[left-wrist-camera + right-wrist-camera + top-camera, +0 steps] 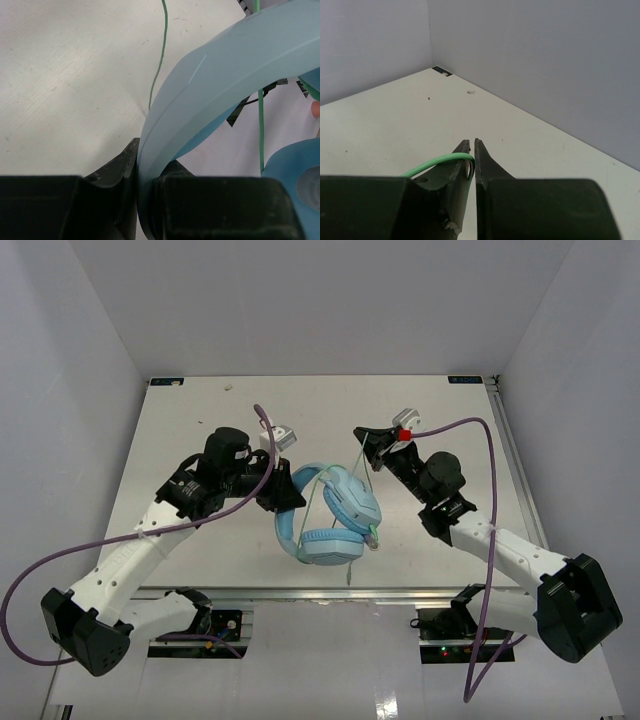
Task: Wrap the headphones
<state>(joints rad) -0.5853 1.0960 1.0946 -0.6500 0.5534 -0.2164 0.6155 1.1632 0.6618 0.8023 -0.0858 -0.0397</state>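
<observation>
The headphones are located above the middle of the table, between the two arms. The headband is clamped between the fingers of the left gripper, which are closed narrowly on its left side. By this grip the headphones are judged to be steadied, so that they are not dragged when the cord is pulled. The pale-green cord is pinched between the almost closed fingers of the right gripper, which is positioned at the far right of the earcups. From that pinch the cord is stretched toward the near side, down to the headphones, so that it can be guided around them. The headphones are lifted off the table.
</observation>
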